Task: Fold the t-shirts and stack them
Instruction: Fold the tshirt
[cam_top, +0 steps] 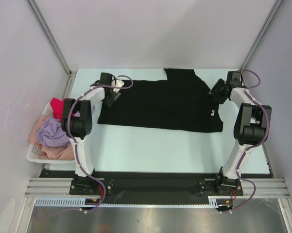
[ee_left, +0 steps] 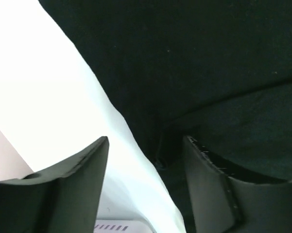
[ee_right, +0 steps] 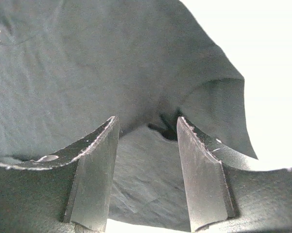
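A large black t-shirt (cam_top: 160, 104) lies spread and partly folded across the far half of the table. My left gripper (cam_top: 111, 99) is open at the shirt's left edge. In the left wrist view (ee_left: 146, 143) the hem of the black cloth (ee_left: 194, 58) runs between the fingers. My right gripper (cam_top: 215, 94) is open at the shirt's right edge. In the right wrist view (ee_right: 146, 120) a rumpled fold of the shirt (ee_right: 111, 58) lies between its fingers. Red (cam_top: 58, 106), lavender (cam_top: 52, 131) and pale pink (cam_top: 56, 153) shirts are heaped at the left.
The coloured shirts sit in a white lattice basket (cam_top: 33, 154) against the left wall. Grey walls enclose the pale table (cam_top: 150, 150) on three sides. The arm bases stand on a black rail at the near edge.
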Available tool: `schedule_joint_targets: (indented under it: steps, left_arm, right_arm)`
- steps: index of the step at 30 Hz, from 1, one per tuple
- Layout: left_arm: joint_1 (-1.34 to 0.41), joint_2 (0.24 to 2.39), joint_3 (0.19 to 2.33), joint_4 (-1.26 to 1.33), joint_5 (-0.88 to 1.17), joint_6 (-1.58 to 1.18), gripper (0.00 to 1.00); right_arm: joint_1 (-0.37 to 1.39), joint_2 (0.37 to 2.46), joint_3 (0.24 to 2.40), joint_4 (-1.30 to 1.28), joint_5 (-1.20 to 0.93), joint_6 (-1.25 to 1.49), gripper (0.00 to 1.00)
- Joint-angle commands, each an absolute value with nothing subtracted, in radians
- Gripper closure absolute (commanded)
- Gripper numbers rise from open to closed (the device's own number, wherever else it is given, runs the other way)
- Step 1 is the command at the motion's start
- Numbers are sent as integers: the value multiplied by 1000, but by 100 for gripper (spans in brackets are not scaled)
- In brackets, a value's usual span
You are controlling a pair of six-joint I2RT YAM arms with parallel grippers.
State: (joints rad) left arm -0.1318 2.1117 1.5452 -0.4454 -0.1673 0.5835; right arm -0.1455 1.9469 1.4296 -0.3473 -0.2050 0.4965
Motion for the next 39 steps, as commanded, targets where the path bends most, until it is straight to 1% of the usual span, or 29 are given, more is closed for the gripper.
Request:
schedule_joint_targets:
  steps: [1, 2, 3, 4, 7, 11, 12, 13, 15, 18, 20, 22, 24, 26, 28, 29, 30, 31, 32, 33, 34, 38, 39]
  left_arm:
    - [-124, 2048, 1575, -472, -109, 540, 31]
    - [-124, 2010, 1571, -476, -88, 541, 30]
    - [-126, 1964, 1557, -474, -39, 540, 27]
    - [-127, 1963, 1548, -476, -17, 541, 27]
    - [-135, 1867, 1491, -476, 63, 563, 24]
    - [-141, 1738, 1385, -492, 136, 642, 25]
    - [-144, 1692, 1321, -506, 153, 672, 26]
    - [-147, 1671, 1284, -512, 156, 739, 29]
    - [-166, 1638, 1170, -521, 121, 832, 29]
    - [-184, 1629, 1041, -514, 57, 914, 25]
    - [-187, 1623, 993, -474, 8, 934, 24]
    - [-189, 1635, 956, -408, 2, 945, 23]
    - [-189, 1655, 956, -358, -21, 922, 22]
    - [-192, 1695, 959, -344, -21, 913, 23]
    - [-193, 1713, 950, -327, -25, 900, 25]
    - [-195, 1732, 943, -307, -29, 899, 28]
    - [-196, 1738, 936, -311, -26, 888, 43]
    - [-198, 1743, 937, -330, -15, 885, 54]
    - [-205, 1740, 936, -360, -8, 884, 67]
    - [-207, 1733, 922, -367, 0, 877, 94]
    - [-209, 1723, 914, -371, 17, 870, 100]
    - [-209, 1639, 893, -492, 81, 842, 100]
    - [-209, 1570, 873, -515, 100, 838, 100]
  right_arm:
    - [-181, 1852, 1419, -400, -126, 494, 43]
    - [-192, 1824, 1369, -405, -123, 505, 43]
    - [-210, 1759, 1341, -408, -112, 506, 43]
    - [-215, 1725, 1304, -411, -104, 506, 43]
    - [-233, 1596, 1157, -411, -69, 497, 43]
    - [-247, 1485, 997, -413, -61, 499, 43]
    - [-247, 1470, 970, -410, -61, 505, 43]
    - [-247, 1456, 916, -405, -63, 508, 43]
    - [-250, 1436, 868, -379, -61, 517, 43]
    - [-250, 1448, 822, -354, -64, 514, 43]
    - [-250, 1462, 818, -335, -63, 505, 43]
    - [-253, 1491, 812, -307, -69, 491, 43]
    - [-267, 1525, 810, -290, -81, 491, 44]
    - [-275, 1529, 796, -285, -90, 491, 51]
    - [-290, 1511, 779, -281, -92, 486, 60]
    - [-296, 1502, 776, -281, -92, 483, 71]
    - [-305, 1494, 766, -284, -95, 482, 76]
    - [-327, 1479, 762, -285, -104, 479, 87]
    - [-337, 1473, 759, -296, -121, 476, 93]
    - [-354, 1462, 752, -299, -130, 476, 97]
    - [-379, 1454, 749, -301, -139, 477, 100]
    - [-458, 1378, 733, -359, -222, 498, 100]
    - [-475, 1353, 726, -371, -236, 524, 100]
